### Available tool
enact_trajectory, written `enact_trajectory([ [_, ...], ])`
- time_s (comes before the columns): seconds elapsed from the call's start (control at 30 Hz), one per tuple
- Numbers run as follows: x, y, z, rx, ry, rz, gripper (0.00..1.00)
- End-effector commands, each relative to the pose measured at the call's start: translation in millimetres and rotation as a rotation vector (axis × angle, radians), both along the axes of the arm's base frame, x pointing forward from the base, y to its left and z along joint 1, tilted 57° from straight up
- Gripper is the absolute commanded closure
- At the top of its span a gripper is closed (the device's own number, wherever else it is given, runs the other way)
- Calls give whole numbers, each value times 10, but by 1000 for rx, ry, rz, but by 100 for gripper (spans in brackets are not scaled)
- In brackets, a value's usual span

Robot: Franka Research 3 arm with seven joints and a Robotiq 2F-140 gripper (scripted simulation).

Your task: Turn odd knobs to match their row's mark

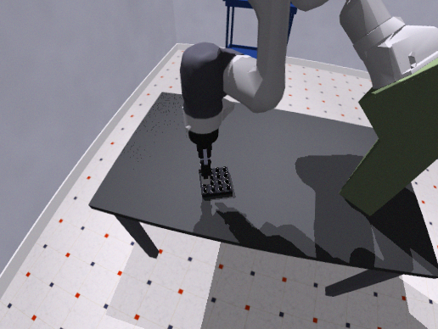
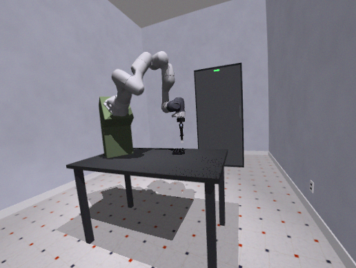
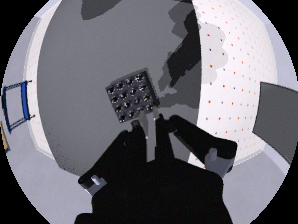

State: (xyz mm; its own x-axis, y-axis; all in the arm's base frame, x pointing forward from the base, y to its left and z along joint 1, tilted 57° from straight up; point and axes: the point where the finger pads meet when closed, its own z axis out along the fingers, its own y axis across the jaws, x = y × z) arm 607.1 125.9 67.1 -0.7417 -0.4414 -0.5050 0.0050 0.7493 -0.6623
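The knob box (image 1: 217, 195) (image 2: 179, 152) (image 3: 130, 98) is small, dark and square, and stands on the black table (image 1: 263, 140) (image 2: 152, 164) with its knobs upward. Its knobs show as small dark studs with light glints; their white lines, marks and names are too small to read. My gripper (image 1: 206, 177) (image 2: 182, 141) (image 3: 150, 114) points down with its pale fingertips a narrow gap apart and nothing between them. It hangs above the box with air below the tips. In the top view it hides the box's upper left part; in the wrist view the tips overlap its lower right edge.
The green pedestal (image 1: 403, 127) (image 2: 118, 138) under the arm's base stands at one end of the table. A blue cart (image 1: 242, 51) (image 3: 25, 100) stands on the floor beyond the table. A dark door (image 2: 221, 114) is in the wall behind. The arm's shadow falls across the table beside the box.
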Motion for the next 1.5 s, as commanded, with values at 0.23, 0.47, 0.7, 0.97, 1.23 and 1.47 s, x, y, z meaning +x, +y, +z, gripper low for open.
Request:
enact_trajectory([
  [0.23,-3,23,-12,5,-2,1,88],
  [0.47,5,18,-17,4,-3,0,88],
  [0.7,23,4,-31,2,-5,-3,88],
  [0.97,77,-35,-69,2,-5,-4,88],
  [1.23,141,-82,-116,2,-5,-4,88],
  [1.47,199,-125,-158,2,-5,-4,88],
])
